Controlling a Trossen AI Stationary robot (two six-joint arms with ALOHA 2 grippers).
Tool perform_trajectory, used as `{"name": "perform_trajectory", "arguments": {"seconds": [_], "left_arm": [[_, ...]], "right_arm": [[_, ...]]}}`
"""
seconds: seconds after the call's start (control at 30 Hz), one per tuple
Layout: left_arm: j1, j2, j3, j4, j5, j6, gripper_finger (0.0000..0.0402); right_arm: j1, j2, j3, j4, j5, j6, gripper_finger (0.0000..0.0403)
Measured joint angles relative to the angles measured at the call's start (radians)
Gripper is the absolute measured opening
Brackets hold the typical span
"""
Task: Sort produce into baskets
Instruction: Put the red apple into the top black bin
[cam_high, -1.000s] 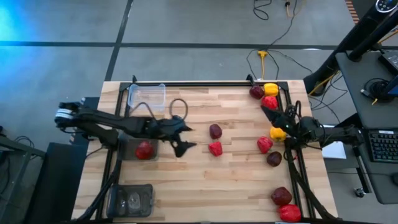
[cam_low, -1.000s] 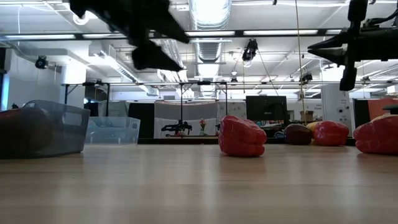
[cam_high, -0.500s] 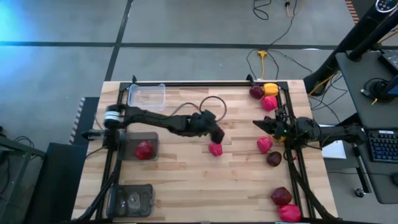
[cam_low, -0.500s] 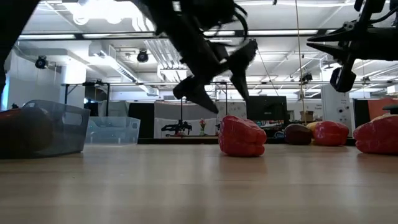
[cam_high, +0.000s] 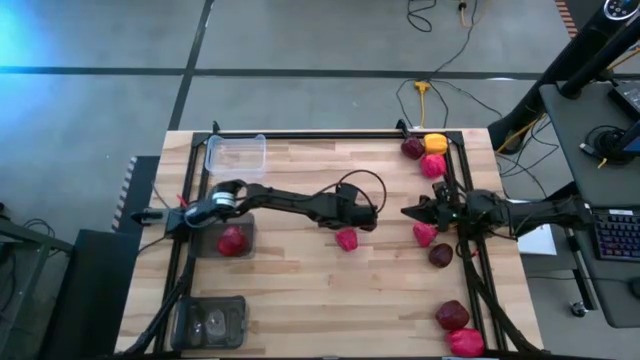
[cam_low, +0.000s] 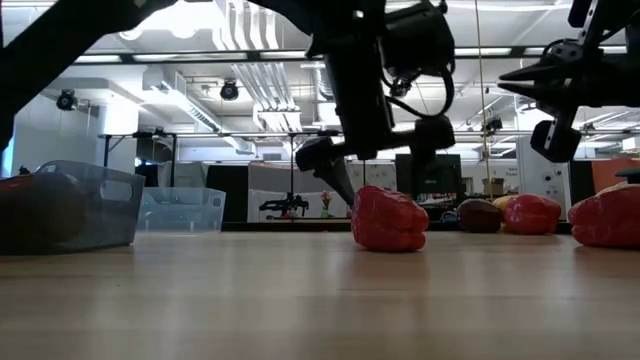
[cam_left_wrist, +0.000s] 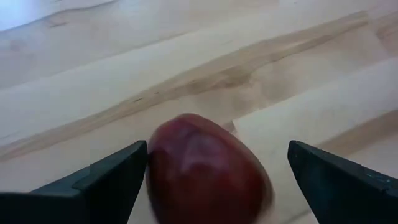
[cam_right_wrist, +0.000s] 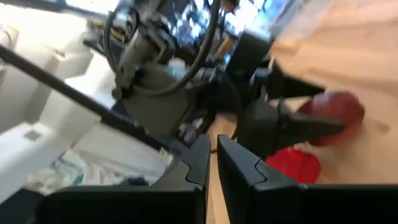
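High view: the left gripper (cam_high: 362, 213) hangs over the tabletop (cam_high: 300, 290) middle, just above the bright red pepper (cam_high: 347, 239), apparently reaching for a maroon pepper hidden beneath it. The right gripper (cam_high: 412, 212) waits near the peppers on the tabletop's right side.

Left wrist view: jaws spread wide, straddling the maroon pepper (cam_left_wrist: 205, 171), not yet clamped.

Right wrist view: right jaws pressed together, empty.

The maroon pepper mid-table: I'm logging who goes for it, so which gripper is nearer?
Left. The left gripper is open, straddling the maroon pepper; the right gripper hovers off toward the table's right side.
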Motion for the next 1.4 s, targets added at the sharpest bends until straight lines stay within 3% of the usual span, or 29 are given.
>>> {"name": "perform_trajectory", "arguments": {"seconds": [0.27, 0.43, 0.6, 0.73, 0.93, 1.23, 1.4], "left_arm": [[0.0, 0.028, -0.004, -0.032, 0.065, -0.002, 0.034], [-0.003, 0.021, -0.013, -0.121, 0.087, -0.009, 0.032], [0.0, 0.019, -0.021, -0.148, 0.22, 0.056, 0.0322], [0.012, 0.019, -0.022, -0.174, 0.267, 0.127, 0.0315], [0.036, 0.0, -0.022, -0.197, 0.249, 0.264, 0.0239], [0.03, -0.228, -0.025, -0.27, 0.138, 0.609, 0.023], [0.015, -0.409, -0.139, -0.436, 0.196, 0.658, 0.023]], "right_arm": [[0.0, 0.022, 0.0, -0.069, -0.153, 0.008, 0.0022], [0.0, 0.024, 0.0, -0.101, -0.157, -0.047, 0.0022], [0.0, 0.024, 0.0, -0.102, -0.153, -0.103, 0.0022], [0.0, 0.024, 0.0, -0.118, -0.151, -0.125, 0.0022], [0.0, 0.026, 0.0, -0.165, -0.142, -0.118, 0.0022], [0.0, 0.031, 0.0, -0.18, -0.015, -0.08, 0.0022], [0.0, 0.042, 0.0, -0.169, 0.128, -0.077, 0.0022]]}}
